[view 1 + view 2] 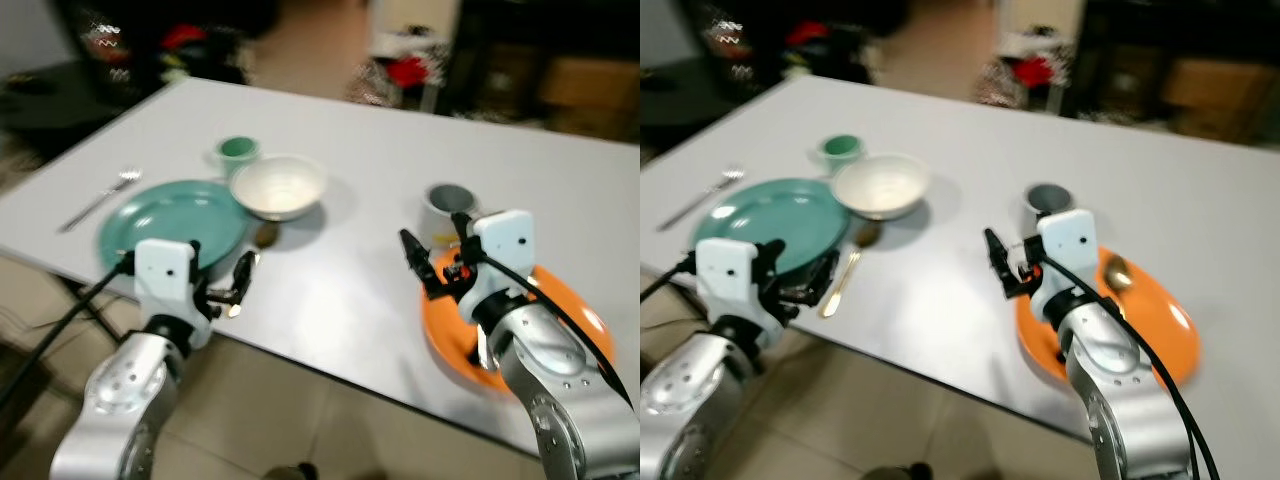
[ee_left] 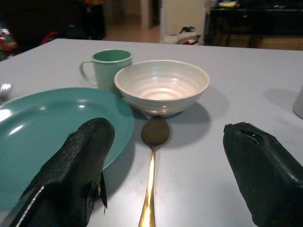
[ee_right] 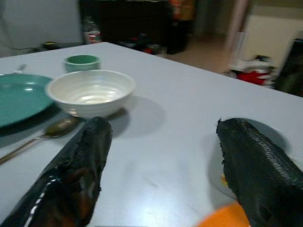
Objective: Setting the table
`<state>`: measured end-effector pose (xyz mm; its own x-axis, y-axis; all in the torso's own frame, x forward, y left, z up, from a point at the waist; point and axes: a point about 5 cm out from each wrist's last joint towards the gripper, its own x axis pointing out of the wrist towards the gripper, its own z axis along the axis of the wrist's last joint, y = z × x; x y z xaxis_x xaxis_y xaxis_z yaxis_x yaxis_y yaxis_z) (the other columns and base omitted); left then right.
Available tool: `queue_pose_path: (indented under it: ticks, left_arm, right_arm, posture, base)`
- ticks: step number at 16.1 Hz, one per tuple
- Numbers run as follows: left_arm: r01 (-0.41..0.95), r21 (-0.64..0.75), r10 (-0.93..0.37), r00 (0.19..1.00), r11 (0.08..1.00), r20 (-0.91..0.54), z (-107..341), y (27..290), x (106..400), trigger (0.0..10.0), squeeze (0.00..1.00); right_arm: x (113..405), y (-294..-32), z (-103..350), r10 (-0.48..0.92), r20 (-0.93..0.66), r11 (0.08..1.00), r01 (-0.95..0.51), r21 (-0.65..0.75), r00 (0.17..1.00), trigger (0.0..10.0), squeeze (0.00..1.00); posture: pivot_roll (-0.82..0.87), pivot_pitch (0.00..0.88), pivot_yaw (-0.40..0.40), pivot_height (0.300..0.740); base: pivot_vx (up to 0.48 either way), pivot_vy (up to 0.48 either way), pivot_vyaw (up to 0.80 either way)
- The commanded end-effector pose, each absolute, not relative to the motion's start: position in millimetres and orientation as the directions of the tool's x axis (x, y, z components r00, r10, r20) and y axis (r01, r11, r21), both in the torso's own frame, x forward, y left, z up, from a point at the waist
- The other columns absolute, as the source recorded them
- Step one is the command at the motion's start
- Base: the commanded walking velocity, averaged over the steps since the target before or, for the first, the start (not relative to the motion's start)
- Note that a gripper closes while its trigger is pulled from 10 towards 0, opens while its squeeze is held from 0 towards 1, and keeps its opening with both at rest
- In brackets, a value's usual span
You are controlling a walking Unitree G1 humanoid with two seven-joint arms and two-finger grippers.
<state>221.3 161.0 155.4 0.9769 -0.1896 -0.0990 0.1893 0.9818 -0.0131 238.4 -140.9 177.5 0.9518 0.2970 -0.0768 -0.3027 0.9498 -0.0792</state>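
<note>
A teal plate (image 1: 170, 222) lies at the table's near left edge, with a green mug (image 1: 238, 152) and a white bowl (image 1: 278, 186) behind it. A gold spoon (image 1: 845, 265) lies right of the plate and a fork (image 1: 100, 198) left of it. My left gripper (image 2: 163, 156) hovers open at the table edge, its fingers either side of the spoon's handle (image 2: 150, 189). An orange plate (image 1: 560, 300) with a spoon (image 1: 1118, 270) on it sits at the near right. My right gripper (image 1: 436, 252) is open above the orange plate's left rim, empty. A grey cup (image 1: 448, 198) stands behind it.
The grey table (image 1: 370, 260) has bare surface in its middle and far half. Tiled floor (image 1: 300, 420) lies below the near edge. Dark furniture and clutter (image 1: 410, 70) stand beyond the far side.
</note>
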Motion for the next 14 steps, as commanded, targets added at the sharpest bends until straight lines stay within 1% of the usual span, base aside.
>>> queue_pose_path:
  ticks: [1,2,3,5,8,10,12,14]
  left_arm:
    - [0.174,0.011,-0.172,0.981,0.985,-0.094,158,161,221,10.0,0.00]
    - [0.163,0.015,-0.161,0.983,0.986,-0.088,158,160,220,10.0,0.00]
    - [0.152,0.014,-0.151,0.985,0.988,-0.085,158,160,220,10.0,0.00]
    - [0.154,-0.004,-0.154,0.985,0.988,-0.080,158,158,221,10.0,0.00]
    - [0.162,0.034,-0.159,0.984,0.986,-0.083,158,157,226,10.0,0.00]
    - [0.185,0.036,-0.182,0.980,0.982,-0.083,158,155,229,10.0,0.00]
    - [0.206,0.056,-0.201,0.976,0.977,-0.088,158,154,230,10.0,0.00]
    - [0.192,0.062,-0.187,0.979,0.979,-0.082,160,158,231,10.0,0.00]
  right_arm:
    - [237,-139,178,0.315,-0.062,0.946,-0.318,-0.057,0.947,10.0,1.00]
    - [237,-141,173,0.300,-0.068,0.952,-0.303,-0.035,0.951,10.0,1.00]
    - [238,-143,167,0.283,-0.083,0.957,-0.287,-0.039,0.956,10.0,1.00]
    - [237,-143,166,0.281,-0.091,0.957,-0.287,-0.053,0.955,10.0,1.00]
    - [240,-144,165,0.274,-0.094,0.957,-0.281,-0.070,0.957,10.0,1.00]
    - [240,-143,165,0.258,-0.093,0.959,-0.267,-0.095,0.962,10.0,1.00]
    - [239,-149,161,0.225,-0.112,0.969,-0.234,-0.080,0.968,10.0,1.00]
    - [240,-146,162,0.230,-0.105,0.970,-0.236,-0.049,0.967,10.0,1.00]
  posture:
    - [0.00,0.000,0.048,0.740]
    - [0.01,0.000,0.031,0.740]
    - [0.01,0.000,0.031,0.740]
    - [0.00,0.000,0.037,0.740]
    - [0.00,0.000,0.040,0.740]
    - [-0.03,0.000,0.059,0.740]
    - [-0.02,0.000,0.057,0.740]
    - [-0.01,0.000,0.051,0.740]
  base:
    - [0.000,0.000,0.80]
    - [0.000,0.000,0.80]
    - [0.000,0.000,0.80]
    - [0.000,0.000,0.80]
    - [0.000,0.000,0.80]
    - [0.000,0.000,0.80]
    - [0.000,0.000,0.80]
    - [0.000,0.000,0.80]
